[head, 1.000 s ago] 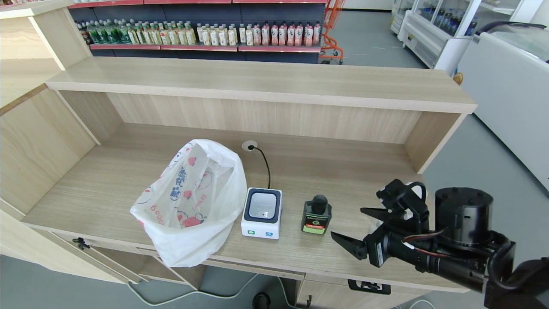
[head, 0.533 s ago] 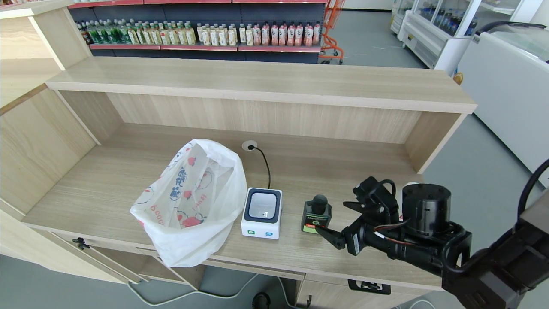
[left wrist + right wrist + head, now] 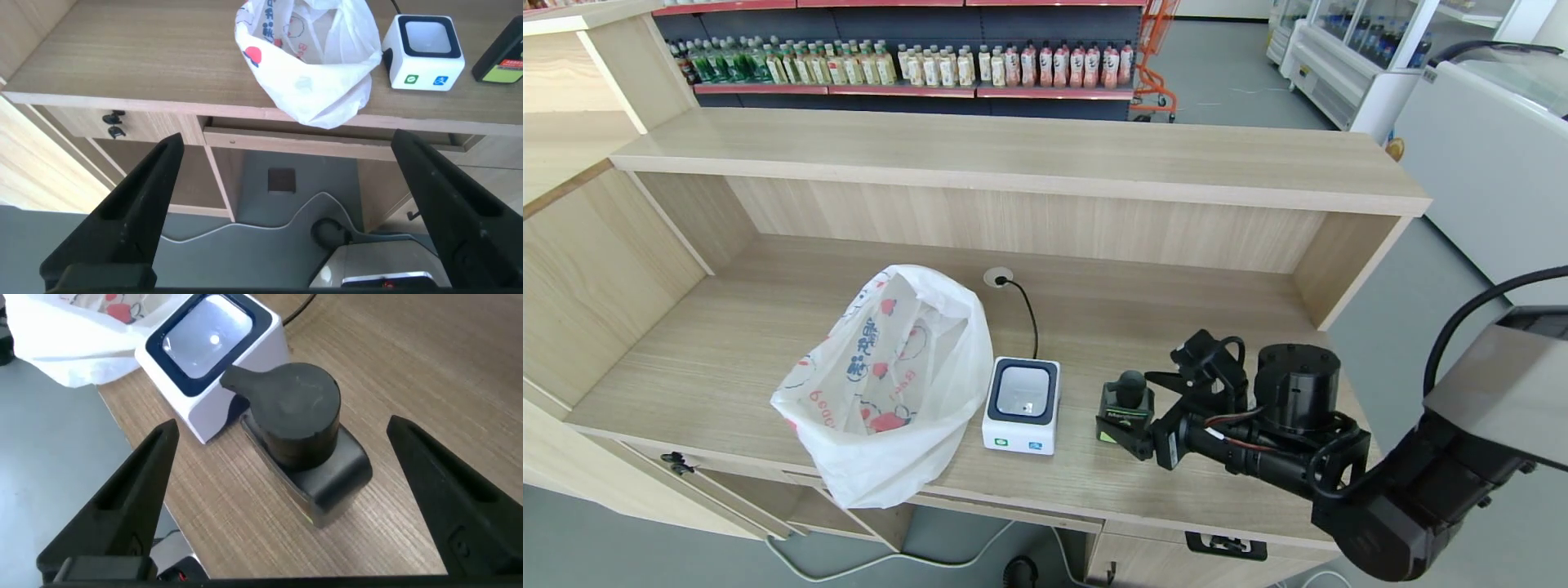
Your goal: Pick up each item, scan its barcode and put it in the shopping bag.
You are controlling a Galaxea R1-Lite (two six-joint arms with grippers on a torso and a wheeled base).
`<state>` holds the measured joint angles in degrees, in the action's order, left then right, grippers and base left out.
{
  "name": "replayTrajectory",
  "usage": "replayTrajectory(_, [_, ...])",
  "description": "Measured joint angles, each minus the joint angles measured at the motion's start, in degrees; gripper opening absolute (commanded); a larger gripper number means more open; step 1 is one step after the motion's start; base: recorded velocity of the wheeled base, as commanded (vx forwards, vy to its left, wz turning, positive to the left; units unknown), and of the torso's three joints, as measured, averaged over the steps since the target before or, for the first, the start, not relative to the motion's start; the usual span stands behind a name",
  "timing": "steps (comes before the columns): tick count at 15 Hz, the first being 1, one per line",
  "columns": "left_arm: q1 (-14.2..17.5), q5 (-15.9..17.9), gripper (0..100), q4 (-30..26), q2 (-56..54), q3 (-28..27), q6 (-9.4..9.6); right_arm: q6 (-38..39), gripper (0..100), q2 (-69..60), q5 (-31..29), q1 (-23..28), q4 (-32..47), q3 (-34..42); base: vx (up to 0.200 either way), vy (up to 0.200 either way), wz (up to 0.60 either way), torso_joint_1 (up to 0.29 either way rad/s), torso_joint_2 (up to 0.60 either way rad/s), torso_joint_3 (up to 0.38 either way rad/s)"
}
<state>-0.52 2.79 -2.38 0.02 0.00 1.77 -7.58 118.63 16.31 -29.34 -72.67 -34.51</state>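
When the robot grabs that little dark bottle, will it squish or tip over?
Probably not squish: the bottle looks hard-sided and squarish. It might tip if bumped, since its big cap sits high. Standing flat on the counter, it shouldn't roll.

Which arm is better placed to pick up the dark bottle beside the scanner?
Right. The right gripper is open and close up to the bottle. The left gripper is raised before the front of the counter, far from the bottle.

Head: high, looking down onto tabletop point(image 3: 1176, 314).
Left wrist: far back, facing tabletop's front edge.
Right wrist: close above dark bottle.
Shared: scanner.
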Motion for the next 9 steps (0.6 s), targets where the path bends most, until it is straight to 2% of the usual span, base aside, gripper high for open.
replayTrajectory(9, [0.0,0.0,100,0.0,0.0,0.0,0.0,-0.2,100,7.0,0.9,0.1,-0.6,-6.2,0.0,0.0,0.0,0.0,0.0,0.0])
